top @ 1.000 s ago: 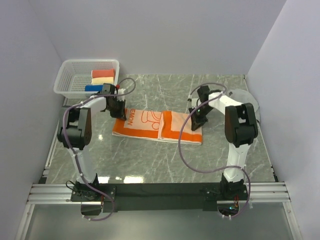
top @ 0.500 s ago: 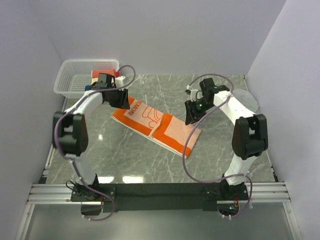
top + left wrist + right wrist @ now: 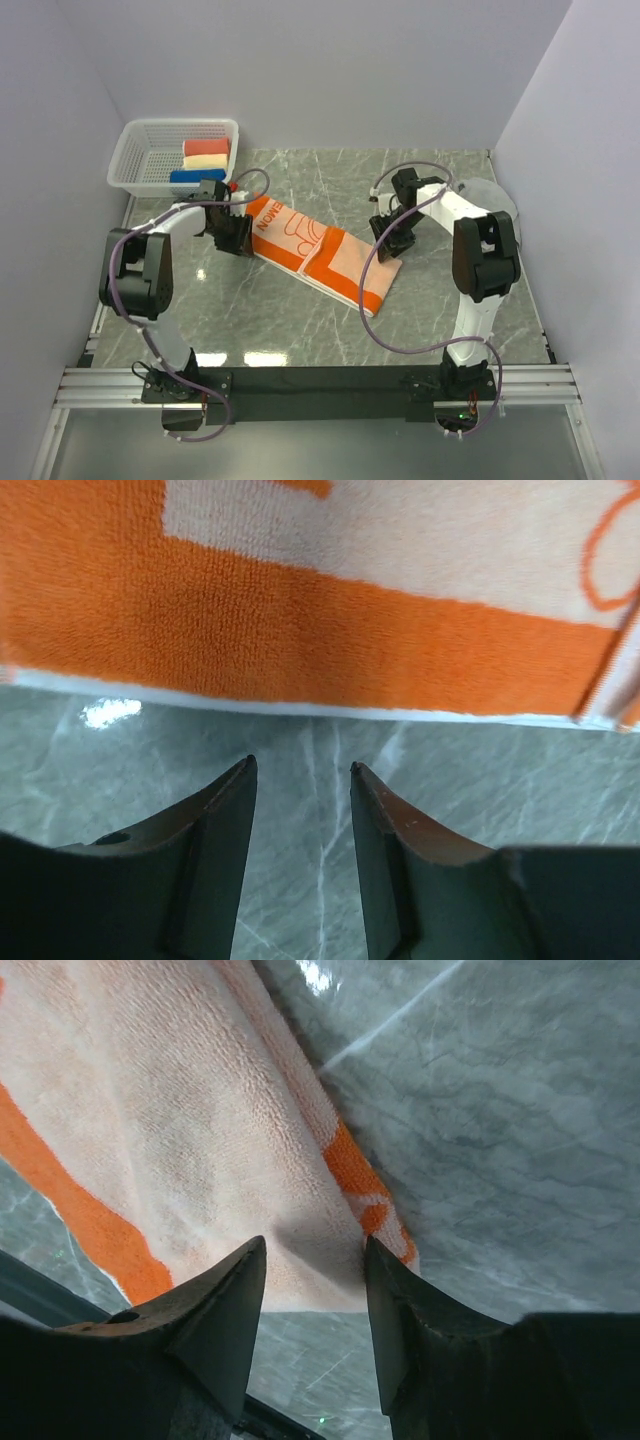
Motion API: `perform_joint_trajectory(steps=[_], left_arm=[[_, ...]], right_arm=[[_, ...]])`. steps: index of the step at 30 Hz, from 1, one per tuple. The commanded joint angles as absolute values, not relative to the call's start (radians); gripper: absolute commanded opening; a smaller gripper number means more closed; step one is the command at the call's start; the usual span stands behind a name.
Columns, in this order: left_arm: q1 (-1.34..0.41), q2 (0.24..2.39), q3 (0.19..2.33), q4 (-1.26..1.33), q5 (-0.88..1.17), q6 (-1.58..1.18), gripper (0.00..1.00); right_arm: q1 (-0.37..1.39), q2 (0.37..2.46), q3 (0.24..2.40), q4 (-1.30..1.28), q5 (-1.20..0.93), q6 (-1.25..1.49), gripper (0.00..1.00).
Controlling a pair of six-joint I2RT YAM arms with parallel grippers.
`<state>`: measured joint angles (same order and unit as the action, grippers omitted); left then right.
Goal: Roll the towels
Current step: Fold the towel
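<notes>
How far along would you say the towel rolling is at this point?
Done: the orange towel lies flat in a long strip on the table. In hand: nothing; the left end effector and right end effector stand open at its ends. Left: all the rolling, since no turn is started, and the grey disc at the far right lies untouched.

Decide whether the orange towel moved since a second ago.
Yes. The orange towel turned: its lettered end swung toward the white basket, its other end toward the near edge.
</notes>
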<state>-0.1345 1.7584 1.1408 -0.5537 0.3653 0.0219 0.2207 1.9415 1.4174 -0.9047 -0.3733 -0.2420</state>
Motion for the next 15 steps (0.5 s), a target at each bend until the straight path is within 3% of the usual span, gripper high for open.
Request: perform_joint_trajectory(steps=[1,9,15], left_arm=[[-0.141,1.822,1.193,-0.543,0.368,0.008,0.48],[-0.152,2.038,1.403,-0.526,0.416,-0.029,0.44],[-0.167,2.330,1.758,-0.552,0.471,-0.034,0.42]], right_arm=[[0.225,1.942,1.379,-0.894,-0.376,-0.258,0.51],[0.232,1.910,1.275,-0.873,-0.469,-0.221,0.48],[0.313,1.867,1.189,-0.850,-0.652,-0.195,0.48]])
